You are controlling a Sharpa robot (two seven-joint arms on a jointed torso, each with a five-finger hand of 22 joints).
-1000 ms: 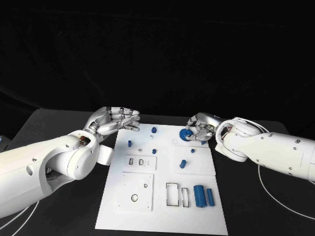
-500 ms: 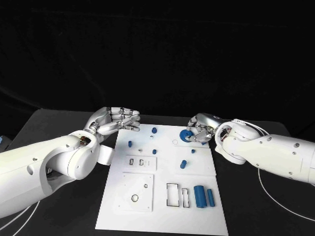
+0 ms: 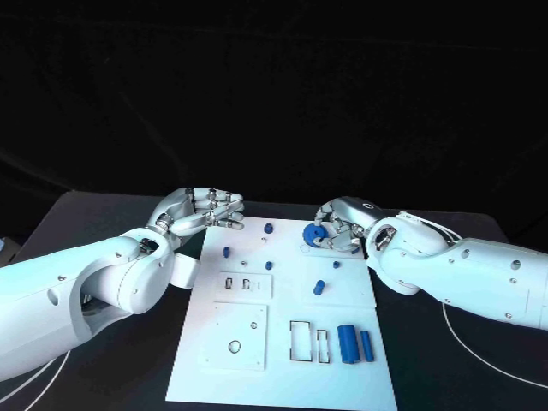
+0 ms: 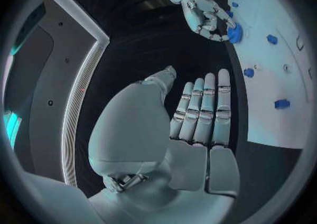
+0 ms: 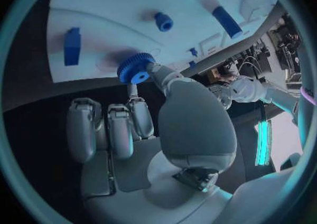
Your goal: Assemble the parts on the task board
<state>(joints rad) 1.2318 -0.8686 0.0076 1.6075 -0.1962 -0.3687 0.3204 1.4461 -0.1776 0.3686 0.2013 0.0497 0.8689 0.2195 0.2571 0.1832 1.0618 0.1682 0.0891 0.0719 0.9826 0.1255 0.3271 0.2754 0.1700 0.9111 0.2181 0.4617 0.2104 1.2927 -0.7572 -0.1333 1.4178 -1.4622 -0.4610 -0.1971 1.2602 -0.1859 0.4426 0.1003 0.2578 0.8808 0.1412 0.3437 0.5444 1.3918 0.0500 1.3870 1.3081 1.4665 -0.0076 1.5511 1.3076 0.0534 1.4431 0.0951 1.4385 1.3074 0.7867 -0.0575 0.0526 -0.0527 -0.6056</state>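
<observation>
The right hand (image 3: 336,231) pinches the blue wheel (image 5: 135,67) by its edge over the white board (image 3: 287,360), so it could slip and drop, while the left hand (image 3: 200,210) holds nothing.

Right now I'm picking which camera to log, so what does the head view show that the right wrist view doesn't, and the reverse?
Head view alone: the near end of the task board, with two blue cylinders lying side by side there, and the left hand empty over the board's far left corner. Right wrist view alone: the blue gear's toothed rim and centre hole, close up, pinched by the fingers. Both: the right hand holding the gear at the board's far right.
</observation>
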